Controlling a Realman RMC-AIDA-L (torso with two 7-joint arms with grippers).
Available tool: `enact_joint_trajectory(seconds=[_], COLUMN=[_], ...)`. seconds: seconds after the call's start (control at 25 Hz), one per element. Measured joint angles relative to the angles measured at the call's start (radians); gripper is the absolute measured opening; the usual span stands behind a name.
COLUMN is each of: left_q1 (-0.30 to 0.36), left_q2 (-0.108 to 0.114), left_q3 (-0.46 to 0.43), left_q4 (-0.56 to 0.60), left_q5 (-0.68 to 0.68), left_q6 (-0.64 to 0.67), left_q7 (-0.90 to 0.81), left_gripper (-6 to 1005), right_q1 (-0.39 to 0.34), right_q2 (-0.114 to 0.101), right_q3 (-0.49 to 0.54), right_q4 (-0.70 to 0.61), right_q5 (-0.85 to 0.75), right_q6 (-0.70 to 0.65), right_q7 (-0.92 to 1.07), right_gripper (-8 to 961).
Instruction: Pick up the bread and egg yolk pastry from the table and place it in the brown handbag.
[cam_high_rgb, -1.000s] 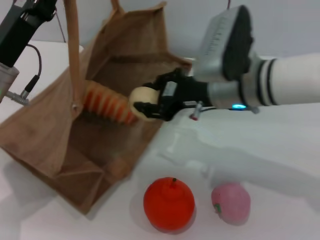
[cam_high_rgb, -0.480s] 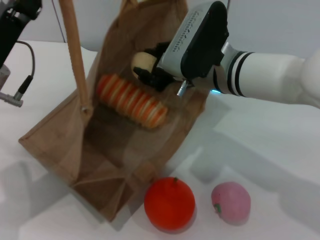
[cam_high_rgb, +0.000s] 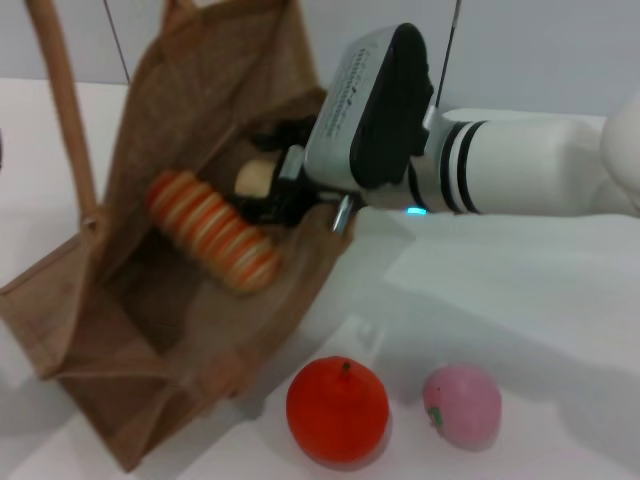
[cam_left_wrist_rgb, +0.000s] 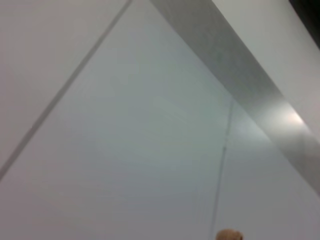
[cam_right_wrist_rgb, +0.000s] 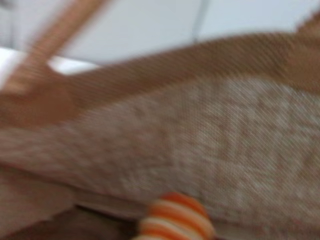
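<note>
Inside the brown handbag (cam_high_rgb: 180, 300), the right tool (cam_high_rgb: 262, 195) releases the egg yolk pastry (cam_high_rgb: 254, 179) just above the bread (cam_high_rgb: 212, 231), which already lies within; reaching past the rim lets the pastry drop safely. Left tool is out of sight.

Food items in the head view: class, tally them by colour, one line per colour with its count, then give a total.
Orange-and-cream striped: 1, the bread inside the brown handbag
Pale tan: 1, the egg yolk pastry at the right gripper, inside the bag mouth
Orange-red: 1, the orange fruit on the table
Pink: 1, the pink peach beside it
Total: 4
</note>
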Motion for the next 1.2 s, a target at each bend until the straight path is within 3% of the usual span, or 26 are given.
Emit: enact_joint_trajectory(seconds=[0.36,0.56,0.68,0.84,1.08,1.2], left_q1=[0.035,0.042,0.040,0.024,-0.007,-0.022], left_q2=[-0.003,-0.004,-0.005,-0.005,-0.005,-0.007], left_q3=[-0.070,-0.083,-0.081,-0.072,-0.070,-0.070], left_q4=[-0.009,-0.009,-0.009,-0.014,-0.072,-0.122], left_q5=[-0.006,-0.007,-0.005,0.016,0.097,0.111], left_q6=[0.010,0.082,0.171,0.262,0.319,0.345], left_q7=[0.066,0.115,0.147,0.240,0.466,0.573], left_gripper=[123,123,123,123,305,448], right_q1=[-0.171,-0.302,-0.369,-0.398,-0.388,-0.387], right_q2=[-0.003,-0.005,-0.005,-0.005,-0.006,-0.006], right_q3=[0.061,0.164,0.277,0.461,0.749,0.826], right_q4=[-0.227,-0.321,-0.331,-0.225,0.089,0.235], right_q5=[0.001,0.025,0.140,0.317,0.520,0.622], right_q6=[-0.167,-0.245,-0.326,-0.494,-0.779,-0.853], right_q7=[-0.150,-0.217,-0.321,-0.467,-0.768,-0.962], right_gripper=[838,897,897,896,895,895])
